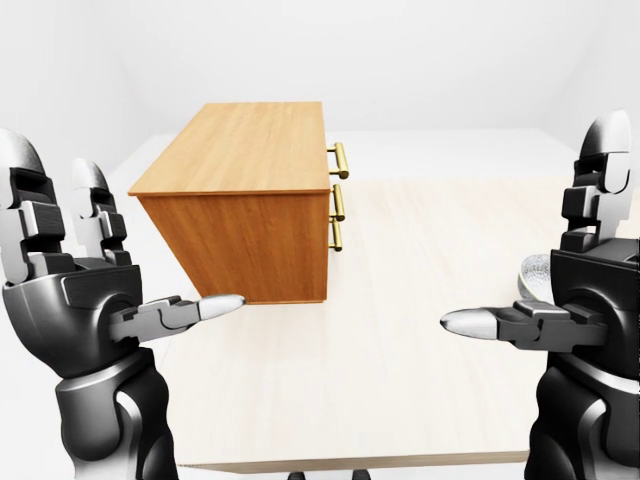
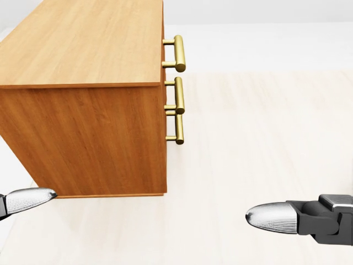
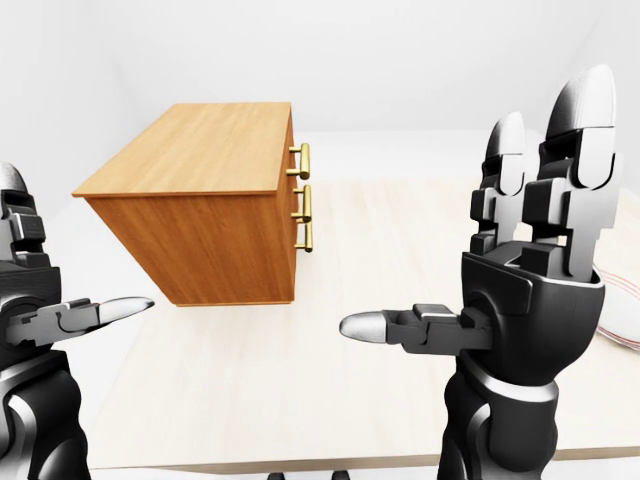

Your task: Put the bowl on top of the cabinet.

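Although the right hand (image 3: 530, 300) hides most of it, the bowl (image 1: 535, 275) shows as a pale, speckled rim at the right edge of the left-eye view, resting on the light wooden table (image 1: 420, 300) just behind that hand; in the right-eye view only a white curve with a red stripe (image 3: 622, 320) shows at the far right, and whether that belongs to the bowl cannot be told. Well apart from it, at the table's left, stands the wooden cabinet (image 1: 240, 200), its flat top bare and three brass drawer handles (image 2: 176, 88) on its right face. Both hands are raised with fingers spread and holding nothing: the right hand's fingers (image 3: 570, 160) point upward and its thumb reaches left over the table. Its counterpart, the left hand (image 1: 70, 270), stands near the cabinet's lower left corner, thumb tip (image 1: 220, 306) just short of the cabinet's near face.
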Robot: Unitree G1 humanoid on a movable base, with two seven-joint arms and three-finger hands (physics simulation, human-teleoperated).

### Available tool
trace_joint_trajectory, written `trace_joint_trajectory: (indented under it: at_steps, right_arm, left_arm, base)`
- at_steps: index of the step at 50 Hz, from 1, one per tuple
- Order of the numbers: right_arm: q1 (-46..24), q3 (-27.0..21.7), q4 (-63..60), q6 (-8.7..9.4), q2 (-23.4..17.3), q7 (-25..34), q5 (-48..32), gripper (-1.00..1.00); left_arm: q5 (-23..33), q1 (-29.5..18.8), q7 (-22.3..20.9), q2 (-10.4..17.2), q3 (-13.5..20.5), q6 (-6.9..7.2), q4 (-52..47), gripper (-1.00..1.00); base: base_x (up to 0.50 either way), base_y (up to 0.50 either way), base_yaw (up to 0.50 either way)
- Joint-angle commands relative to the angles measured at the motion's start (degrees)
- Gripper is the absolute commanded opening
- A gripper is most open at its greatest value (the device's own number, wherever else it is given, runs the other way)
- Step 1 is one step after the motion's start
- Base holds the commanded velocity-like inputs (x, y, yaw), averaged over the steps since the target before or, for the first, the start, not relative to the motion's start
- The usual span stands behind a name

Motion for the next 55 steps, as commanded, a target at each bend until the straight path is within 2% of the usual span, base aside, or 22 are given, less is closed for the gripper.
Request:
trace_joint_trajectory:
  at_steps: [1,8,9,15,16,17,18,20,22,24,25,27,30,33,34,37,41,51,52,54,55]
  right_arm:
    - [-1.37,-2.16,2.27,0.0,-0.87,-0.16,0.72,1.0]
    - [-3.52,-3.91,1.96,0.0,-2.05,-0.57,1.95,1.0]
    - [-6.37,-4.95,2.9,0.0,-4.01,-0.59,2.07,1.0]
    - [-6.56,-5.01,2.96,0.0,-4.25,-0.72,2.24,1.0]
    - [-16.34,-9.15,9.47,0.0,-13.33,1.74,1.48,1.0]
    - [-16.99,-9.29,10.01,0.0,-13.84,2.07,1.25,1.0]
    - [-20.26,-9.41,15.31,0.0,-17.89,4.13,-0.02,1.0]
    - [-23.14,-8.22,22.52,0.0,-22.07,5.53,-5.59,1.0]
    - [-24.79,-8.95,26.48,0.0,-22.41,7.8,-6.85,1.0]
    - [-25.28,-8.1,32.6,0.0,-24.57,8.8,-11.23,1.0]
    - [-25.3,-7.38,41.84,0.0,-26.35,8.45,-15.49,1.0]
    - [-25.64,-8.73,47.68,0.0,-26.67,8.35,-18.94,1.0]
    - [-26.54,-10.02,53.45,0.0,-27.64,10.29,-18.83,1.0]
    - [-28.87,-8.2,63.49,0.0,-30.94,11.05,-23.32,1.0]
    - [-29.0,-8.36,63.79,0.0,-30.83,11.25,-23.7,1.0]
    - [-27.44,-7.53,70.55,0.0,-33.27,12.29,-28.37,1.0]
    - [-26.52,-9.05,76.61,0.0,-35.19,13.56,-31.36,1.0]
    - [-32.41,-6.35,101.07,0.0,-43.05,12.66,-36.22,1.0]
    - [-32.39,-6.08,102.75,-0.1,-43.34,12.86,-36.32,1.0]
    - [-32.63,-5.24,106.06,-1.55,-43.99,12.18,-37.2,1.0]
    - [-33.2,-4.35,110.13,-2.83,-44.66,11.48,-38.12,1.0]
  left_arm:
    - [-0.11,-0.24,0.07,-0.11,-0.1,0.0,0.12,1.0]
    - [-0.16,-0.38,0.21,-0.03,-0.18,0.0,-0.35,1.0]
    - [-0.38,-0.56,0.29,0.07,0.06,0.0,-0.63,1.0]
    - [-0.4,-0.58,0.31,0.08,0.07,0.0,-0.66,1.0]
    - [-0.56,-0.82,0.46,0.12,0.2,0.0,-0.75,1.0]
    - [-0.58,-0.84,0.49,0.15,0.2,0.0,-0.76,1.0]
    - [-0.31,-0.6,0.38,0.01,-0.09,0.0,-0.14,1.0]
    - [-0.59,-0.89,0.5,0.2,0.19,0.0,-0.65,1.0]
    - [-0.65,-1.02,0.49,0.29,0.37,0.0,-0.26,1.0]
    - [-0.79,-1.15,0.64,0.39,0.48,0.0,-0.54,1.0]
    - [-0.81,-1.12,0.61,0.37,0.5,0.0,-0.38,1.0]
    - [-0.72,-1.08,0.68,0.32,0.24,0.0,-0.36,1.0]
    - [-0.49,-1.09,0.7,0.25,-0.08,0.0,-0.19,1.0]
    - [-0.8,-1.28,0.64,0.45,0.5,0.0,-0.26,1.0]
    - [-0.8,-1.27,0.64,0.45,0.51,0.0,-0.21,1.0]
    - [-1.4,-1.73,0.94,0.69,1.05,0.0,-0.65,1.0]
    - [-1.44,-1.56,1.05,0.62,0.84,0.0,-0.56,1.0]
    - [-1.76,-1.7,1.14,0.79,1.03,0.0,-0.87,1.0]
    - [-1.69,-1.82,1.18,0.8,1.02,0.0,-0.6,1.0]
    - [-1.63,-1.72,1.06,0.77,1.01,0.0,0.04,1.0]
    - [-1.53,-1.57,1.05,0.71,0.89,0.0,0.14,1.0]
  base:
    - [0.0,0.0,0.0]
    - [0.0,0.0,0.0]
    - [0.0,0.0,0.0]
    - [0.0,0.0,0.0]
    - [0.0,0.0,0.0]
    - [0.0,0.0,0.0]
    - [0.0,0.0,0.0]
    - [0.0,0.0,0.0]
    - [0.0,0.0,0.0]
    - [0.0,0.0,0.0]
    - [0.0,0.0,0.0]
    - [0.0,0.0,0.0]
    - [0.0,0.0,0.0]
    - [0.0,0.0,0.0]
    - [0.0,0.0,0.0]
    - [0.0,0.0,0.0]
    - [0.0,0.0,0.0]
    - [0.0,0.0,0.0]
    - [0.0,0.0,0.0]
    - [0.0,0.0,0.0]
    - [0.0,0.0,0.0]
